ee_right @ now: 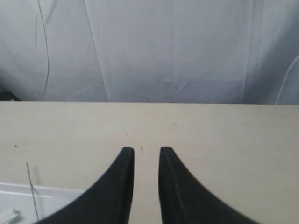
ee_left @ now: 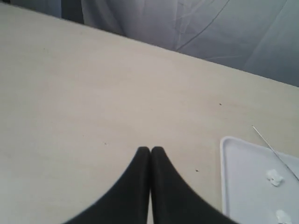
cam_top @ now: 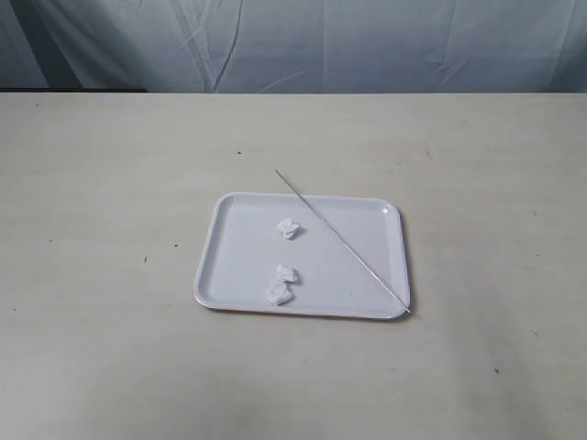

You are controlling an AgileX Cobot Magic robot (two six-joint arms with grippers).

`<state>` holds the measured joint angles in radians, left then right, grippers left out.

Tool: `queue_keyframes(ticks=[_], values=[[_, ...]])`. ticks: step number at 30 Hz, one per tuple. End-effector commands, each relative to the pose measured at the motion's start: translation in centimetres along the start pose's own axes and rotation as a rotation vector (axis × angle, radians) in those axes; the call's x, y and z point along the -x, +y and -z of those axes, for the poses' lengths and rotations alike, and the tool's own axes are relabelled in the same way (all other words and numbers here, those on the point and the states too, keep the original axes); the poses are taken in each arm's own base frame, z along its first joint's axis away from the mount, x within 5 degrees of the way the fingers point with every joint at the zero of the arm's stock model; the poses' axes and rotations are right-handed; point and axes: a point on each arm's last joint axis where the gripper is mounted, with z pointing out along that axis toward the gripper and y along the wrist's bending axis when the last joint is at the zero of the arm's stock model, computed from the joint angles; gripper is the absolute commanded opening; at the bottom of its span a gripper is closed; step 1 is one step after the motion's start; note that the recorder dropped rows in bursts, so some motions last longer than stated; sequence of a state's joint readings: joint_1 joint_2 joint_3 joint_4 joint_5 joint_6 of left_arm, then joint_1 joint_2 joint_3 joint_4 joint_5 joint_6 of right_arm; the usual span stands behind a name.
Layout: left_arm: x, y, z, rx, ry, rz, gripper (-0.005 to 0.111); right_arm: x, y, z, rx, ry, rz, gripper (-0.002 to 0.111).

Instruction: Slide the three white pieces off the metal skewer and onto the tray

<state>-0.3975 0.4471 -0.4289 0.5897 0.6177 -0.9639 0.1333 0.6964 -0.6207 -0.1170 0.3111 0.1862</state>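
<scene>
The white tray (cam_top: 238, 275) lies mid-table. Three white pieces rest loose on it: one (cam_top: 288, 228) near the middle, two more (cam_top: 286, 273) (cam_top: 279, 293) close together toward the front. The metal skewer (cam_top: 341, 242) lies bare, slanting across the tray's right half, its far tip past the back rim. Neither gripper shows in the exterior view. In the left wrist view, my left gripper (ee_left: 150, 149) is shut on nothing above bare table, with the tray (ee_left: 225, 177), the skewer (ee_left: 275, 152) and two pieces (ee_left: 274, 177) off to one side. My right gripper (ee_right: 146, 150) is mostly shut and empty over the table, the skewer (ee_right: 32, 189) nearby.
The beige table (cam_top: 110, 275) extends around the tray on all sides. A wrinkled pale blue-grey cloth backdrop (cam_top: 367, 41) hangs behind the table's far edge.
</scene>
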Motion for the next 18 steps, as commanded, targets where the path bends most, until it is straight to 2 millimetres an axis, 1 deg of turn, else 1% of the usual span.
queue_keyframes(ticks=[1,9,15,18], values=[[-1.3,1.0,0.8,0.009,0.016,0.095,0.0,-1.0,-0.1,1.5,0.01,-0.04,-0.033,0.019],[-2.0,2.3,2.8,0.056,-0.096,0.31,0.0,-6.5,-0.5,3.1,0.015,-0.064,-0.028,0.019],[-2.3,2.4,3.6,0.062,-0.14,0.462,0.0,-8.9,-0.7,4.4,0.022,-0.106,-0.038,0.019],[-2.7,2.6,3.5,0.075,-0.146,0.484,0.0,-10.2,-0.8,4.7,0.022,-0.117,-0.039,0.019]])
